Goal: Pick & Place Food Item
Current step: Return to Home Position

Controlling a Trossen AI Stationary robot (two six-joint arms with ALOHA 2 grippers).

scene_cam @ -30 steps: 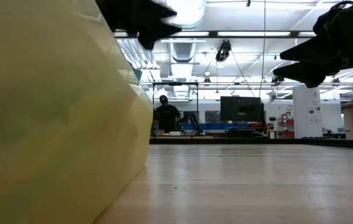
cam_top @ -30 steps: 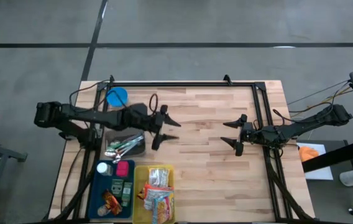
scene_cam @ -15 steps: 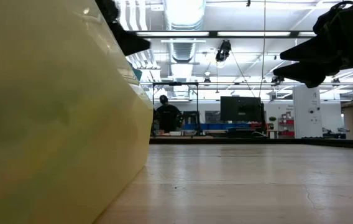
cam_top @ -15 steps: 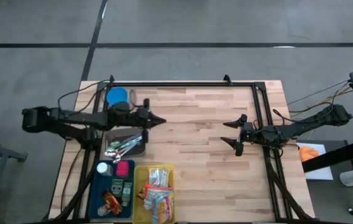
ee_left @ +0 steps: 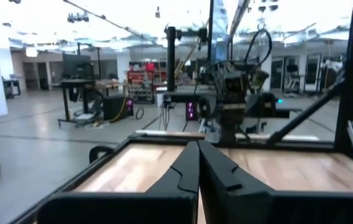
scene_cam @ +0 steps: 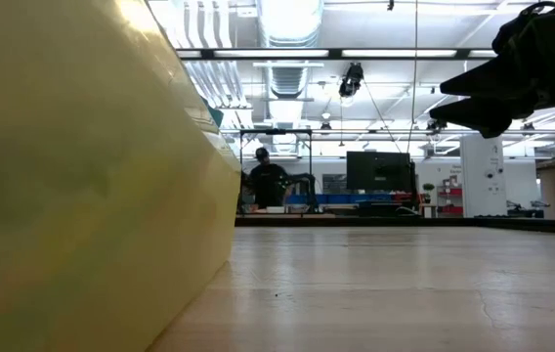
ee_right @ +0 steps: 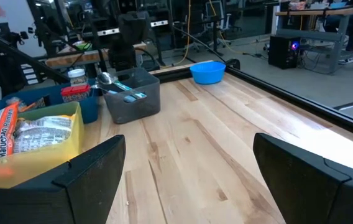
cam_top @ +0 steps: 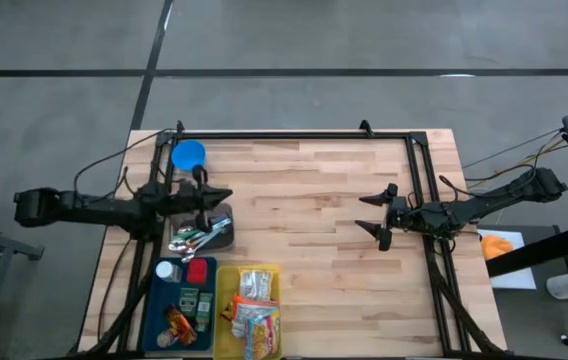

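Several food packets (cam_top: 254, 310) lie in a yellow bin (cam_top: 222, 330) at the table's near edge; the right wrist view shows them too (ee_right: 24, 130). My left gripper (cam_top: 226, 194) is shut with nothing in it, drawn back over the table's left side, just beyond a grey utensil bin (cam_top: 204, 232). In its wrist view the fingers (ee_left: 198, 152) meet and point level across the table. My right gripper (cam_top: 376, 215) stands open at the right side, above the bare wood, its fingers (ee_right: 96, 165) wide apart with nothing between them.
A blue tray (cam_top: 156, 310) with small items sits left of the yellow bin. A blue bowl (cam_top: 188, 155) stands at the far left. The yellow bin's wall (scene_cam: 82, 196) fills the low view's left. Bare wood (cam_top: 314, 250) lies between the arms. A person (scene_cam: 268, 181) stands far behind.
My left gripper has shut its open fingers on nothing, drawn back toward the table's left edge and sunk a little, tipping up toward level. It has left the low view. The right arm has kept still.
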